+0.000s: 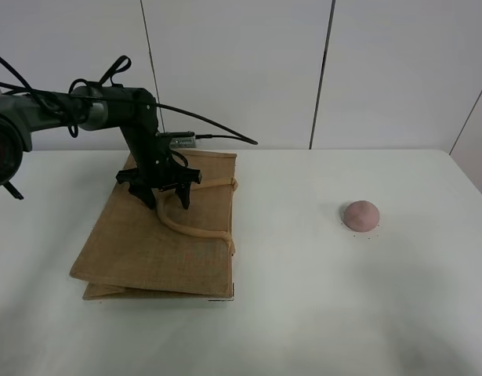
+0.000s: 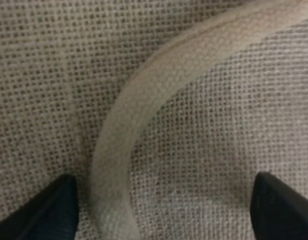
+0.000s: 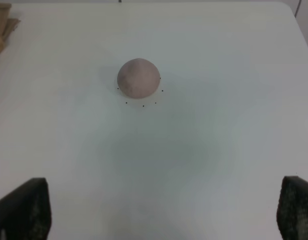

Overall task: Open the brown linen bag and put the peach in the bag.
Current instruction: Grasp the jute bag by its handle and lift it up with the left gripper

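The brown linen bag [image 1: 158, 235] lies flat and closed on the left of the white table, its beige loop handle [image 1: 190, 229] resting on top. My left gripper [image 1: 164, 197] hangs open just above the bag's upper part, pointing down. In the left wrist view its dark fingertips [image 2: 53, 210] straddle the handle [image 2: 143, 100] close over the coarse weave [image 2: 219, 125]. The peach [image 1: 360, 215] sits alone on the table to the right. In the right wrist view, my right gripper [image 3: 161, 210] is open and well short of the peach [image 3: 138, 78], holding nothing.
The white table [image 1: 303, 313] stretches between bag and peach, with a white panelled wall behind. A corner of the bag [image 3: 2, 25] shows at the edge of the right wrist view. The right arm is outside the exterior view.
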Motion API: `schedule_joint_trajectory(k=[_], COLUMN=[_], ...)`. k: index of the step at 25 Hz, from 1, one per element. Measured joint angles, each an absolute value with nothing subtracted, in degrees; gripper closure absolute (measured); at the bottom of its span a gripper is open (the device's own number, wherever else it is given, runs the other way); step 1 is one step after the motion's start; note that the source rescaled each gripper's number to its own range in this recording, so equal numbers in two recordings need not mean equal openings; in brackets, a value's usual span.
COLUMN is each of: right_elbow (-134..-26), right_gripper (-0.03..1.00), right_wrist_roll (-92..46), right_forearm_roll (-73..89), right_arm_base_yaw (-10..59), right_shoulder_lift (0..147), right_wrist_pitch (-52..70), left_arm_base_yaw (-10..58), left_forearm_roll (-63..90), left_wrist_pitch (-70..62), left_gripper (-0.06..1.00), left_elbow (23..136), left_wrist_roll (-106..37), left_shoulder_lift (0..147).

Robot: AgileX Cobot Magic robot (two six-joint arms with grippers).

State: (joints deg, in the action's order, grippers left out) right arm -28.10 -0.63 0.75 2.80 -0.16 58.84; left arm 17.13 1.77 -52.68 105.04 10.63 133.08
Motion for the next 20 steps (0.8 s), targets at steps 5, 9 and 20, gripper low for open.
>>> schedule_joint_trajectory(k=[5,9,20], right_elbow=[-28.1,-28.1,-28.1], right_gripper=[-0.03,-0.03,-0.03], right_wrist_roll=[-0.6,-0.6,-0.6], right_forearm_roll=[0.8,0.8,0.8], right_arm_base_yaw=[2.8,2.8,2.8], right_shoulder_lift=[-0.2,-0.2,-0.2], right_wrist_pitch=[58.8,58.8,58.8], left_arm_base_yaw=[17.1,17.1,17.1], left_forearm_roll=[1.8,1.8,-0.5], left_wrist_pitch=[-51.9,-51.9,-52.5], left_gripper=[-0.06,-0.05,0.90], left_elbow=[105.0,105.0,105.4], left_wrist_roll=[10.5,10.4,11.1], left_shoulder_lift=[135.6,135.7,136.1])
